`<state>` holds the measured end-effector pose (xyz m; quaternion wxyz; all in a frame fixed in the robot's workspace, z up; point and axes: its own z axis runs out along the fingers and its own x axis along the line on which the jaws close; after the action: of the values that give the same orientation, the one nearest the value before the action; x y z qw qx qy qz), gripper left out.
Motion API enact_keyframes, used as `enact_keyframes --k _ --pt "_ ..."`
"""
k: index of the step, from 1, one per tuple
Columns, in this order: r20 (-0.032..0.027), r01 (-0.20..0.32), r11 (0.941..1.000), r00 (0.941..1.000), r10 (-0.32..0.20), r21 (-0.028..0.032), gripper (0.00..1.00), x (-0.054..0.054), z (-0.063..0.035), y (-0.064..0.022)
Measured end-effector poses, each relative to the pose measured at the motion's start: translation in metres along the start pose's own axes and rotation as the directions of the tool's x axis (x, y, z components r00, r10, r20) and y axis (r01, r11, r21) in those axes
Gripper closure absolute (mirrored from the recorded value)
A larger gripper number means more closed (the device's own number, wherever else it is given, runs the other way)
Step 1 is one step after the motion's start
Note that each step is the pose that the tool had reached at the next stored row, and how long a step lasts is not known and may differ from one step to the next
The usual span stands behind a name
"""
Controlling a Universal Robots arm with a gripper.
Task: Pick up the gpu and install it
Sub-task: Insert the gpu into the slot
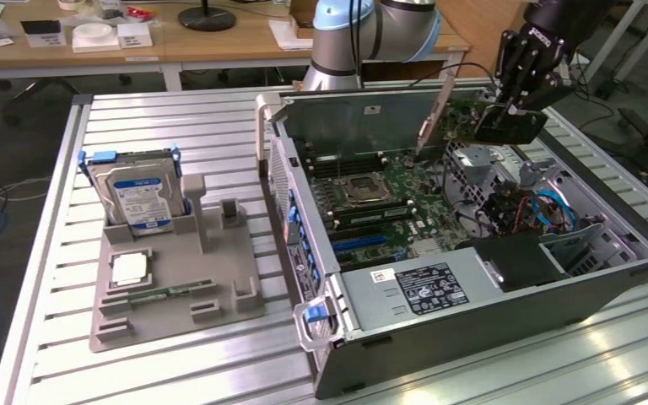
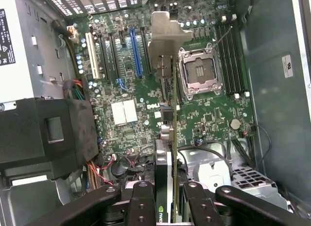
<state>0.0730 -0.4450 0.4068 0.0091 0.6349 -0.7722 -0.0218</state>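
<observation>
You are gripping gpu (image 2: 164,173) edge-on in gripper (image 2: 167,202), jaws clamping card on both flat sides. Card is hanging over motherboard (image 2: 214,114) inside open computer case (image 1: 471,325), silver bracket (image 2: 165,36) leading. Hard drive (image 1: 138,198) is standing well apart.

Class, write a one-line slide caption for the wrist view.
The gripper holds the gpu edge-on above the motherboard in the open computer case.

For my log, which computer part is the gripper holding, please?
The gpu, held above the open case; the hard drive and memory stick sit on the grey holder.
</observation>
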Motion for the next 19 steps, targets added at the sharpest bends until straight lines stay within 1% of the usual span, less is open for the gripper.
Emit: enact_keyframes --k 3,6,9,11,15,19 --pt "-0.0011 0.033 0.9995 0.9995 -0.033 0.0000 0.73 0.0000 0.0003 0.0000" --pt "-0.0028 0.073 0.9974 0.9974 -0.073 -0.0001 0.73 -0.0001 0.0007 0.0000" --pt "-0.0034 0.086 0.9963 0.9963 -0.086 0.0002 0.73 0.0000 0.0009 0.0006" --pt "-0.0035 0.099 0.9951 0.9951 -0.099 0.0031 0.73 0.0000 0.0018 0.0005" --pt "-0.0021 0.122 0.9924 0.9925 -0.122 0.0110 0.73 0.0001 0.0041 0.0010" --pt "-0.0013 0.128 0.9917 0.9918 -0.128 0.0147 0.73 0.0014 0.0052 0.0079"
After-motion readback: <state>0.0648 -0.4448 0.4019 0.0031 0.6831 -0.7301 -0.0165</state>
